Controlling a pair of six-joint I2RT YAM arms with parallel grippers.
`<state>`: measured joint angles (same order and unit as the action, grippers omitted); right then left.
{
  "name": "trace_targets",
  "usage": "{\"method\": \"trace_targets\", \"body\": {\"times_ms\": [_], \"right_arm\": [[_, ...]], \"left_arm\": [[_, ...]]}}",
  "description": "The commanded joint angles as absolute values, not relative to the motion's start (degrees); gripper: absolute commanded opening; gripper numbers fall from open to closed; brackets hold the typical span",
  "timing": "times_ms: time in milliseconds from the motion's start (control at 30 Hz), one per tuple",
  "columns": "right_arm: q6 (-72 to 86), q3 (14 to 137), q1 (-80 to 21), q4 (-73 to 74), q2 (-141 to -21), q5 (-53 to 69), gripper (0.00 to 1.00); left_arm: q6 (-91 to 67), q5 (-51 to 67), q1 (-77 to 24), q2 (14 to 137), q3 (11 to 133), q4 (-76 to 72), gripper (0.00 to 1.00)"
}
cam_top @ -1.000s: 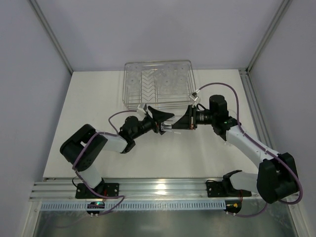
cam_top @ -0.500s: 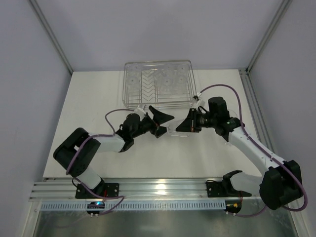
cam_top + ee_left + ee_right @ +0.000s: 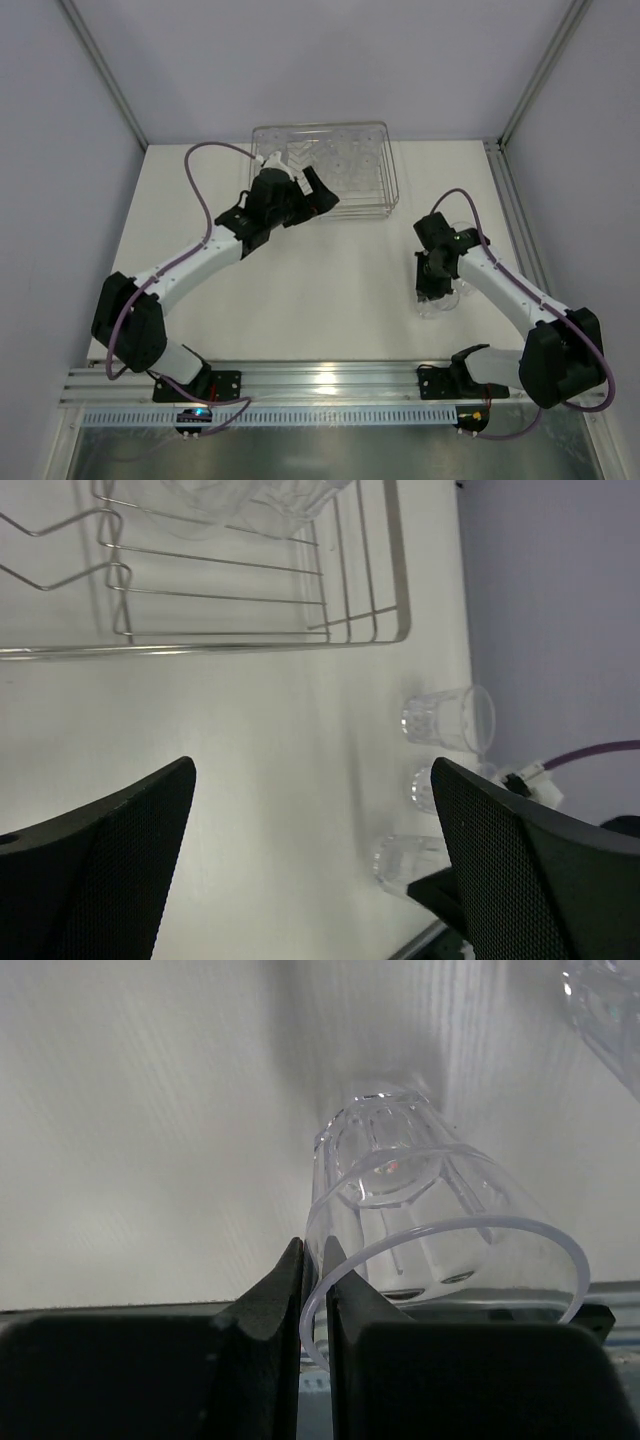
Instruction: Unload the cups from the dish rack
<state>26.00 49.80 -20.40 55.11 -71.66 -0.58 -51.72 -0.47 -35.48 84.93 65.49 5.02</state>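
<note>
**Top external view:** The meeting in front of the dish rack (image 3: 391, 198) is over. A second ago both grippers were nose to nose at mid-table, and now they are well apart. The left gripper (image 3: 324, 193) has gone back to the rack's near rim, released and empty. The right gripper (image 3: 432, 292) has swung out to its own side and points down at the table (image 3: 330, 290), with the held cup (image 3: 440, 308) below it. I judge the handover done and one more cup nearly delivered, while the racked cups (image 3: 345, 160) wait just beyond the left gripper. The table's right edge lies near the right gripper's outer side. Bare surface opens on its inner side.

**Left wrist view:** The fingers (image 3: 100, 865) stand wide apart with nothing between them. The rack's corner wire lies ahead. Off to the gripper's right, three unloaded cups (image 3: 450, 718) sit in a line close to the table edge.

**Right wrist view:** The fingers are clenched on the held cup's rim wall, one inside and one outside. Whether its base touches the table or hangs just over it, I cannot tell. A neighbour cup (image 3: 600, 1010) sits ahead to the right, apart but near. Room is tight on that side, so a straight lift after letting go looks safest.
</note>
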Motion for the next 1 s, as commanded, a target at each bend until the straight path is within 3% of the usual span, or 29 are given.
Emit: {"method": "trace_targets", "body": {"times_ms": [0,300,333,533,567,633,667,767,967], "right_arm": [[30.6,53.1,-20.1,61.3,-70.7,-10.2,0.04],[32.4,49.9,-15.7,60.6,-74.9,-12.8,0.05],[32.0,49.9,-14.5,59.9,-75.0,-12.6,0.15],[30.3,49.8,-10.4,58.7,-74.1,-10.5,0.29],[30.1,49.9,-10.4,58.8,-73.7,-10.1,0.4],[29.4,50.6,-10.3,59.2,-71.8,-8.4,0.5],[29.3,51.0,-10.3,59.4,-70.6,-7.6,0.63],[27.3,53.3,-10.5,59.7,-66.2,0.8,0.82],[22.2,57.7,-10.9,58.4,-63.0,21.0,0.89]], "left_arm": [[-44.2,-4.8,-34.5,87.7,69.6,13.8,1.0],[-36.7,-6.8,-30.2,96.1,80.2,19.2,1.0],[-36.0,-6.9,-29.8,97.1,81.4,19.8,1.0],[-31.9,-7.9,-28.1,104.1,89.3,22.1,1.0],[-31.6,-8.0,-28.1,104.9,90.6,22.6,1.0],[-30.2,-7.9,-28.0,107.7,94.5,23.2,1.0],[-29.7,-7.8,-28.0,108.7,96.0,23.7,1.0],[-27.6,-7.4,-27.9,113.3,101.9,24.3,1.0],[-24.4,-10.8,-27.8,123.6,116.5,28.3,1.0]]}}
